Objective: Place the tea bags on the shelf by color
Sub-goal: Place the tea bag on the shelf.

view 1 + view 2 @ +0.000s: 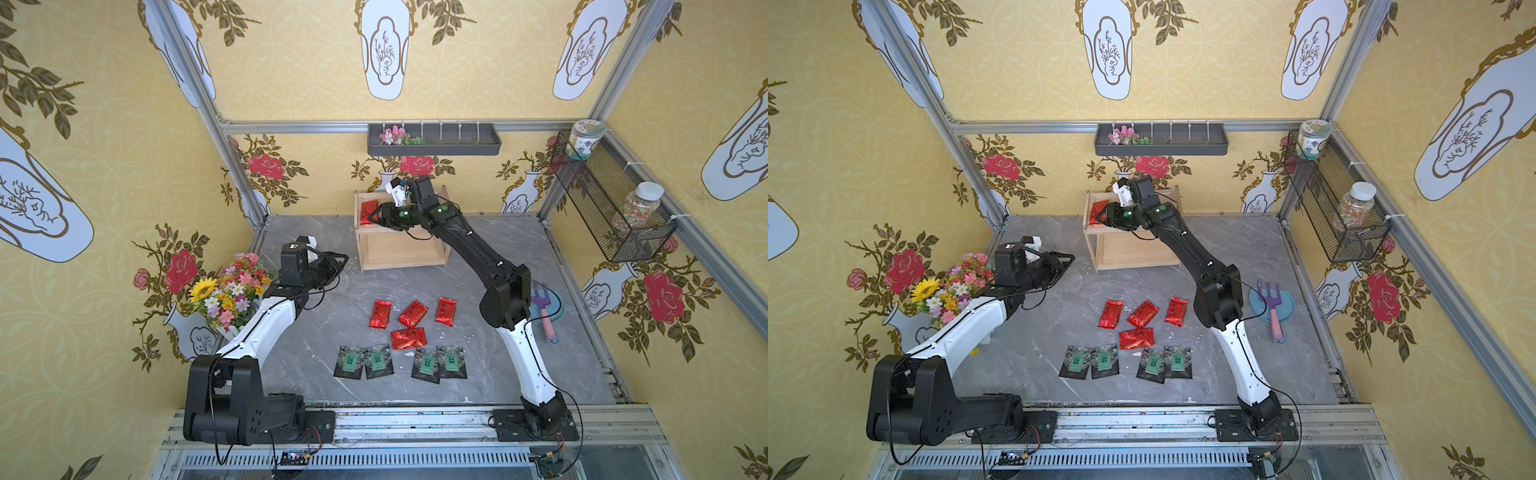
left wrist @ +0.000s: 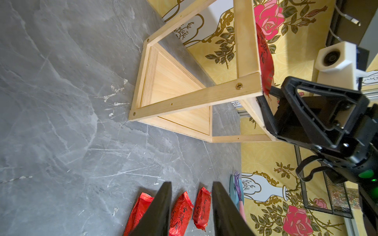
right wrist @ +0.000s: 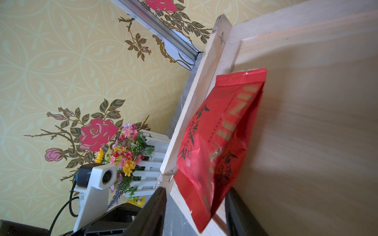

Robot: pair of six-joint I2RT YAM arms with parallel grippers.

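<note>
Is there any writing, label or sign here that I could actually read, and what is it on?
"金", likely, heading a column of dark brush characters: red tea bag on the shelf; the rest and its small print are too blurred.
Green labels on the black tea bags: too small to read.
Label on the jar: too small to read.
White V-like mark: black block on the left wrist.

Right end effector [image 3: 195, 191] parted; left [image 2: 192, 183] likewise.
</note>
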